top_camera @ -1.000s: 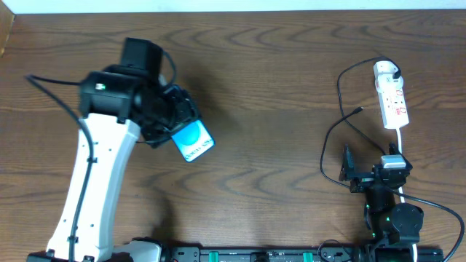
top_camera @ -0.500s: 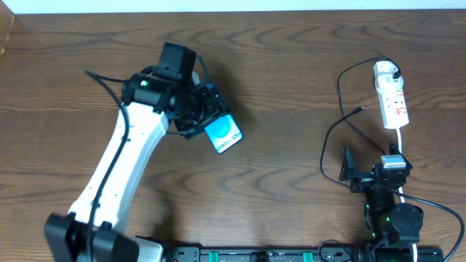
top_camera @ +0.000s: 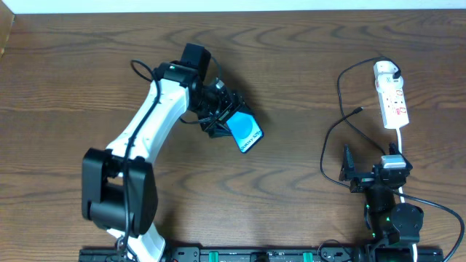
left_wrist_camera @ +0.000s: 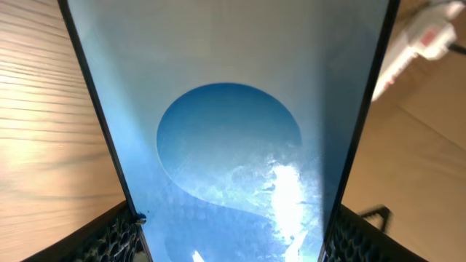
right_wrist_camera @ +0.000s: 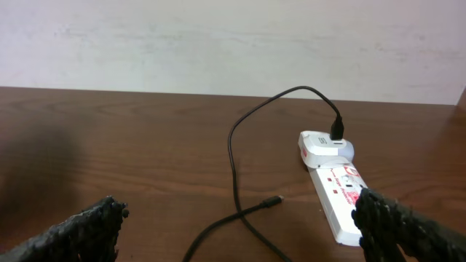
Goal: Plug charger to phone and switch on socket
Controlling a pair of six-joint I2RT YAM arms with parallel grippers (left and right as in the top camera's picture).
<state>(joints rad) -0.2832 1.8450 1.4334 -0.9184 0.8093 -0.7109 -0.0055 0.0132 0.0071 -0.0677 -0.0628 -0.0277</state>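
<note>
While left gripper (top_camera: pixel 227 118) clamps its edges, phone (top_camera: pixel 245 132) juts forward, right gripper (right_wrist_camera: pixel 244 231) agape

**Your two arms: one white and black, one all dark**

Your left arm (top_camera: pixel 145 124) has smooth white link shells set between bulky black joint housings, with a thin black cable arching off near its upper joint. Your right arm (top_camera: pixel 384 191) shows only dark, blocky housings with tiny green specks of light. The left fingers (left_wrist_camera: pixel 109 236) and right fingers (right_wrist_camera: pixel 80 233) are black and mesh-textured.
</note>
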